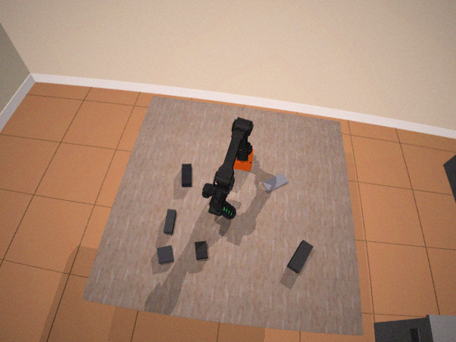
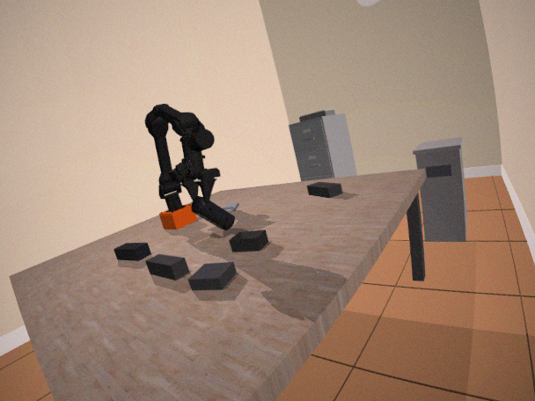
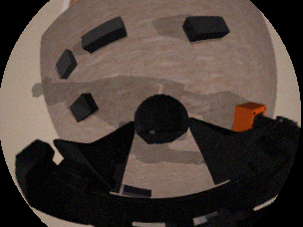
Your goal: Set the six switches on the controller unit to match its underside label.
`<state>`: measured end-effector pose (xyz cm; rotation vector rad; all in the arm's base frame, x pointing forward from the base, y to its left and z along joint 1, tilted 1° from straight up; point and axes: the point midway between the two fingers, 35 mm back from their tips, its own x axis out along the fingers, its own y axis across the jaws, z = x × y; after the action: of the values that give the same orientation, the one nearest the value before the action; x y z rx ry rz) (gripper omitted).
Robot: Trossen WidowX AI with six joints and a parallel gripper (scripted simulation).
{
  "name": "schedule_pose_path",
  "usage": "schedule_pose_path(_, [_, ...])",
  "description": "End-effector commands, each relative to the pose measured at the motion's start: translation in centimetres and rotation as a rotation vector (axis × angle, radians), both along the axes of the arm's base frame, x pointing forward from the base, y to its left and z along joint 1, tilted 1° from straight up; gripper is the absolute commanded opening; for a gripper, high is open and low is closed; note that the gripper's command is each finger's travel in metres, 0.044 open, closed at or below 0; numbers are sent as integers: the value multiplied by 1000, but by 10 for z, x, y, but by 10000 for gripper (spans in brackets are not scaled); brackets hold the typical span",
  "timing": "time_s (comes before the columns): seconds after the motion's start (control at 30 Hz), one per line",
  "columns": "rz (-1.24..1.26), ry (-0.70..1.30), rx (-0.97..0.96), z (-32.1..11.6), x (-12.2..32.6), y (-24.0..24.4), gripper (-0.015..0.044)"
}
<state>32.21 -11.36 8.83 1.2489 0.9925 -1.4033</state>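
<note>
The dark grey controller unit [image 1: 227, 211] [image 2: 215, 214] [image 3: 161, 118] is a rounded, elongated body held off the bench and tilted, its far end lower in the exterior view. Several green rocker ends show in the top view; the full switch row and each setting cannot be read. In the wrist view one dark, rounded end faces the camera. The label is not visible in any view. My gripper [image 2: 202, 203] [image 3: 161, 123] is shut on the unit, one finger on either side. Its fingertips are hidden under the arm in the top view.
Dark modules [image 1: 187, 175] [image 1: 169, 221] [image 1: 165, 254] [image 1: 201, 250] lie left of and in front of the arm; another dark block [image 1: 300, 256] [image 2: 325, 189] lies far right. A light grey plate [image 1: 276, 182] lies near the arm's orange base [image 1: 244, 165] [image 2: 178, 218] [image 3: 246, 117].
</note>
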Motion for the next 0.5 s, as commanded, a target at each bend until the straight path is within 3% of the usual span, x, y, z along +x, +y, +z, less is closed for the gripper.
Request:
schedule_pose_path(0.0, [3, -3, -2, 2, 2, 7, 335])
schedule_pose_path(0.47, [2, 3, -29, 6, 4, 18, 335])
